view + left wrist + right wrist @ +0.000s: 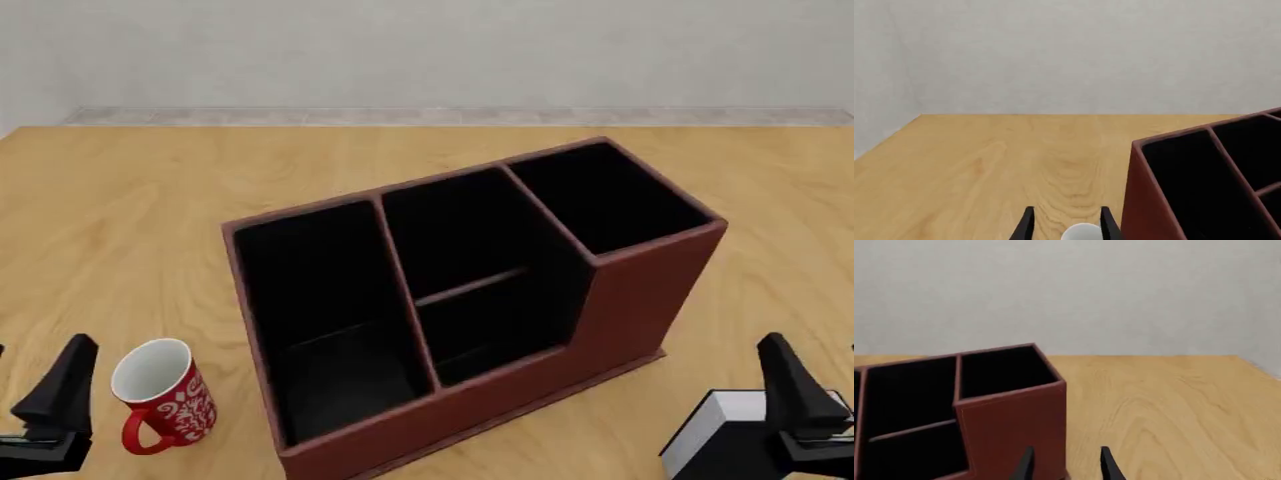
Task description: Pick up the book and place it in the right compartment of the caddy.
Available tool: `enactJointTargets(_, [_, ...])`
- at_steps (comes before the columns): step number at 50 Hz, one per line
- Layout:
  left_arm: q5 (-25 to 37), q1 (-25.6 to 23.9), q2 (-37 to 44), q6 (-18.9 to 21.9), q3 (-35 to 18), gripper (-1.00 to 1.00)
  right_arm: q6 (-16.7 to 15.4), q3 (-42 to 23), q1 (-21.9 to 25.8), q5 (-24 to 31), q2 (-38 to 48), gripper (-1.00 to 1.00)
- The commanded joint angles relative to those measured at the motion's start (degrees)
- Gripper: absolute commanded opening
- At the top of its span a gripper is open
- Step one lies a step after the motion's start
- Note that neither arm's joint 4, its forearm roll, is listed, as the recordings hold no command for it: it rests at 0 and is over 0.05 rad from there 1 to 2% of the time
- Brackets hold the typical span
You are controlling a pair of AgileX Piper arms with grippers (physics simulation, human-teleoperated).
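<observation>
The caddy (pixel 467 330) sits in the middle of the tabletop (pixel 134 200), turned at an angle so its long side runs from about 7 o'clock to 1 o'clock in the front view. Its right compartment (pixel 607 200), the narrow one with the taller walls, lies at the 1 o'clock end and holds nothing visible; the middle section and the wide section toward 8 o'clock look just as dark inside.

The book (pixel 714 430) lies on the tabletop at about 5 o'clock from the caddy, near the front edge of the view, white page edges showing, partly hidden behind the right gripper (pixel 1066 465). That gripper hangs just above it with its fingers apart, holding nothing.

A red mug (pixel 160 395) stands upright at about 8 o'clock from the caddy. The left gripper (pixel 1066 226) hovers near it, fingers apart, with the mug's white rim showing between them in the left wrist view.
</observation>
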Motion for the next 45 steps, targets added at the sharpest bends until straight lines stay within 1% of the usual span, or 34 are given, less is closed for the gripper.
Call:
enactJointTargets(1, [-0.07, 0.01, 0.27, -0.01, -0.15, 1.0, -1.14, -2.11, -1.83, 1.8, 0.22, 1.0])
enactJointTargets(2, [-0.07, 0.0, 0.26, 0.0, -0.15, 1.0, -1.4, -2.71, -1.89, 2.31, 0.14, 1.0])
enactJointTargets(3, [-0.07, 0.01, 0.26, 0.01, -0.15, 1.0, -2.12, -3.71, -0.16, 3.26, 0.0, 1.0])
enactJointTargets(5, [-0.07, 0.0, 0.25, 0.0, -0.15, 1.0, -2.09, -5.13, 0.44, 5.27, -0.02, 1.0])
enactJointTargets(6, [-0.07, 0.0, 0.26, 0.01, -0.15, 1.0, -0.78, -6.2, 1.52, 6.4, -0.05, 1.0])
enactJointTargets(7, [-0.07, 0.0, 0.25, 0.0, -0.15, 1.0, -2.39, -6.86, 0.5, 7.04, -0.04, 1.0])
enactJointTargets(8, [-0.07, 0.0, 0.27, 0.01, -0.15, 1.0, -3.01, -7.29, 1.16, 7.81, -0.06, 1.0])
enactJointTargets(10, [-0.07, 0.01, 0.25, 0.01, -0.15, 1.0, -3.31, -8.87, 0.44, 9.84, -0.04, 1.0])
enactJointTargets(11, [-0.07, 0.01, 0.26, -0.01, -0.15, 1.0, -2.87, -9.66, 0.12, 11.19, -0.05, 1.0])
enactJointTargets(12, [-0.07, 0.0, 0.25, 0.01, -0.15, 1.0, -2.96, -10.33, -0.05, 11.12, -0.09, 1.0])
enactJointTargets(13, [-0.07, 0.01, 0.25, 0.01, -0.15, 1.0, -4.8, -11.43, -1.33, 8.7, -0.12, 1.0])
enactJointTargets(14, [-0.07, 0.0, 0.25, 0.01, -0.15, 1.0, -6.96, -11.86, -0.79, 12.97, -0.11, 1.0])
enactJointTargets(15, [-0.07, 0.0, 0.25, 0.01, -0.15, 1.0, -6.96, -11.9, -0.79, 13.0, -0.1, 1.0])
enactJointTargets(17, [-0.07, 0.0, 0.26, 0.0, -0.15, 1.0, -9.28, -13.87, -0.83, 15.64, -0.1, 1.0])
enactJointTargets(21, [-0.07, 0.0, 0.25, 0.0, -0.15, 1.0, -11.01, -16.42, -0.49, 20.2, -0.05, 1.0])
enactJointTargets(23, [-0.07, 0.01, 0.26, -0.01, -0.15, 1.0, -12.25, -18.26, 0.68, 22.48, 0.03, 1.0])
enactJointTargets(24, [-0.07, 0.01, 0.26, -0.01, -0.15, 1.0, -13.4, -19.19, 1.21, 24.05, -0.01, 1.0])
enactJointTargets(27, [-0.07, 0.0, 0.25, 0.0, -0.15, 1.0, -16.09, -21.7, 2.26, 26.38, 1.51, 1.0])
enactJointTargets(28, [-3.83, 0.04, 4.33, -0.07, -0.53, 1.0, -16.08, -22.69, 2.77, 27.21, 1.91, 1.0])
enactJointTargets(29, [-4.16, 0.04, 4.57, -0.11, -0.52, 1.0, -15.88, -23.62, 2.9, 27.93, 2.27, 1.0])
enactJointTargets(30, [-4.39, 0.03, 5.12, 0.02, -0.58, 1.0, -15.27, -25.0, 4.02, 29.18, 2.92, 1.0])
enactJointTargets(32, [-4.28, 0.04, 4.65, -0.12, -0.5, 1.0, -17.07, -26.1, 4.19, 30.49, 3.64, 1.0])
enactJointTargets(34, [-4.62, 0.03, 5.12, -0.03, -0.45, 1.0, -17.15, -27.48, 4.11, 31.57, 4.27, 1.0])
enactJointTargets(35, [-4.31, 0.04, 4.75, -0.11, -0.54, 1.0, -18.8, -28.11, 3.62, 32.14, 4.77, 1.0])
enactJointTargets(37, [-4.72, 0.04, 5.13, -0.06, -0.41, 1.0, -18.76, -29.79, 3.73, 33.37, 5.38, 1.0])
enactJointTargets(38, [-2.39, 0.15, 1.07, -1.13, -0.62, 1.0, -19.85, -30.84, 3.7, 34.28, 5.79, 1.0])
enactJointTargets(39, [-2.04, 0.12, 1.26, -0.9, -0.77, 1.0, -20.67, -31.48, 3.76, 34.9, 5.98, 1.0])
enactJointTargets(41, [-5.67, 4.92, 7.52, 0.78, -0.4, 1.0, -21.42, -33.39, 3.79, 36.38, 6.87, 1.0])
enactJointTargets(42, [-2.93, 5.69, 2.6, -0.67, -0.66, 1.0, -22.0, -34.17, 3.66, 36.89, 7.13, 1.0])
enactJointTargets(43, [-2.79, 5.66, 2.95, -0.4, -0.64, 1.0, -23.45, -35.0, 3.39, 37.62, 7.61, 1.0])
enactJointTargets(44, [-3.32, 5.08, 3.74, -0.2, -0.55, 1.0, -23.55, -35.87, 3.3, 38.08, 7.89, 1.0])
enactJointTargets(45, [-5.4, 4.96, 7.12, 0.64, -0.37, 1.0, -23.9, -36.66, 3.24, 38.49, 8.11, 1.0])
